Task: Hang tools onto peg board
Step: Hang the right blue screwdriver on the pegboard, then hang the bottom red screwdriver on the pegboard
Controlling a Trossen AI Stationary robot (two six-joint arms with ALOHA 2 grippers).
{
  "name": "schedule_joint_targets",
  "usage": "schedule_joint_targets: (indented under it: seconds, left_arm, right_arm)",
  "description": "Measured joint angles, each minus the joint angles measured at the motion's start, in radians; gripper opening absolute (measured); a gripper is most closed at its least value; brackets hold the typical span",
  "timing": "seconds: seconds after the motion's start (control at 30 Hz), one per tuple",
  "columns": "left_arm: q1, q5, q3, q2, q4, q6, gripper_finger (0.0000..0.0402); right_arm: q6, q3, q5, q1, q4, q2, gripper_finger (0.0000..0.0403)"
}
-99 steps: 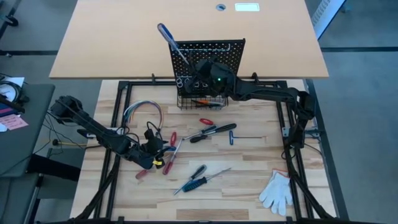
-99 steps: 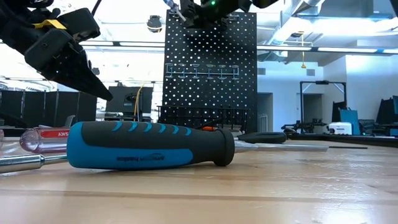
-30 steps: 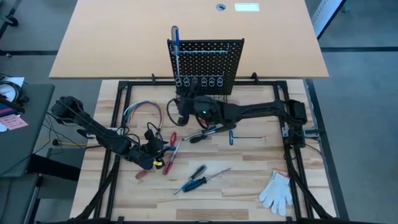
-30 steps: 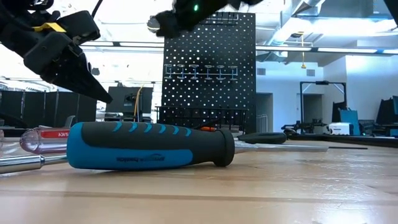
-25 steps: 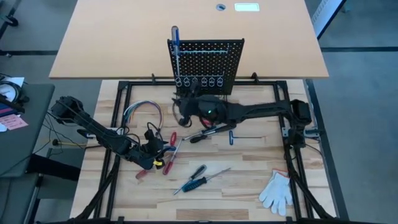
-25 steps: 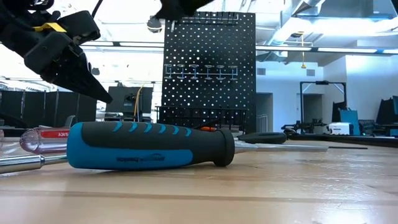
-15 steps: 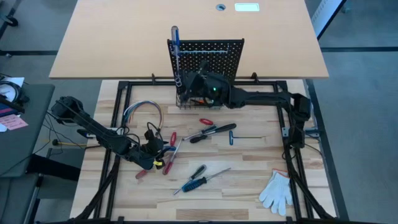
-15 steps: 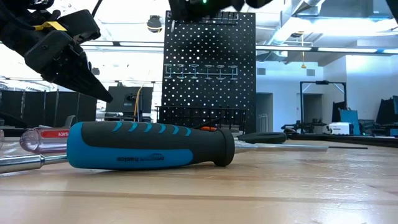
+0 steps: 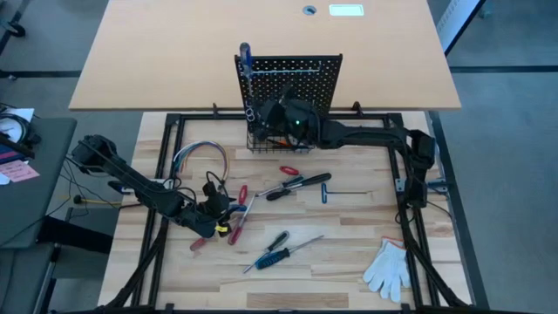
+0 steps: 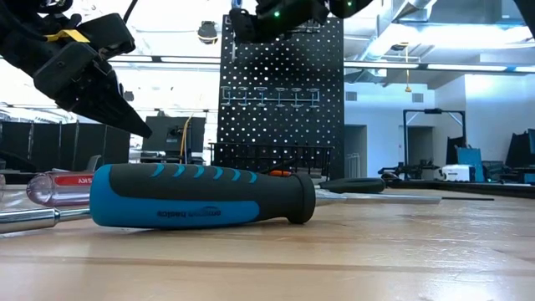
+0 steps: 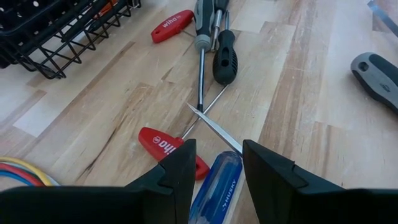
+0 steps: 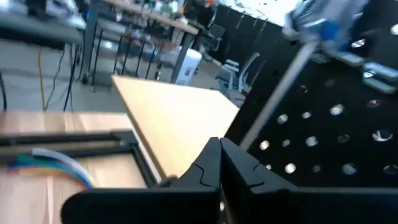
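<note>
The black peg board (image 9: 292,83) stands upright at the table's far side, with a wire basket (image 9: 275,139) at its base. A blue-handled screwdriver (image 9: 246,70) hangs in its leftmost ring; its shaft also shows in the right wrist view (image 12: 277,90). My right gripper (image 9: 261,116) is shut and empty, raised beside that shaft in front of the board. My left gripper (image 11: 214,165) is open and hovers over a clear blue-handled screwdriver (image 11: 217,186) and a red-handled tool (image 11: 163,145), clear of both. More screwdrivers (image 9: 292,185) lie mid-table.
A looped bundle of coloured wires (image 9: 200,157) lies at the left, and a white glove (image 9: 388,266) at the near right. A blue-and-black screwdriver (image 10: 201,196) lies close to the low camera. A dark key with a blue handle (image 9: 330,187) lies right of centre.
My right gripper has gone down a little and shifted slightly beside the hung screwdriver's shaft. The blue-handled screwdriver, held tilted by my right gripper before, now hangs in its ring.
</note>
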Motion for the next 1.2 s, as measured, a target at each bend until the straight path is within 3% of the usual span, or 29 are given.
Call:
schedule_joint_targets:
  seconds: [0.23, 0.4, 0.63, 0.73, 0.9, 1.2]
  left_arm:
    - [0.0, -0.001, 0.0, 0.0, -0.001, 0.0, 0.0127]
    - [0.0, -0.001, 0.0, 0.0, -0.002, 0.0, 0.0127]
    - [-0.015, -0.001, 0.0, 0.0, -0.002, 0.0, 0.0127]
    - [-0.015, -0.001, 0.0, 0.0, -0.001, -0.001, 0.0127]
    - [-0.015, -0.001, 0.0, 0.0, -0.001, -0.001, 0.0127]
    - [-0.015, -0.021, 0.0, 0.0, 0.015, 0.001, 0.0127]
  right_arm:
    - [-0.108, 0.0, 0.08, 0.12, -0.126, -0.029, 0.0008]
    - [-0.109, 0.0, 0.084, 0.223, -0.379, -0.075, 0.0008]
    - [0.154, 0.0, 0.07, 0.359, -0.862, -0.087, 0.0008]
    - [0.274, -0.016, -0.059, 0.423, -0.991, -0.084, 0.0008]
    - [0.38, -0.233, -0.063, 0.549, -0.862, -0.112, 0.0008]
    - [0.551, -0.65, -0.051, 0.619, -0.2, -0.164, 0.0008]
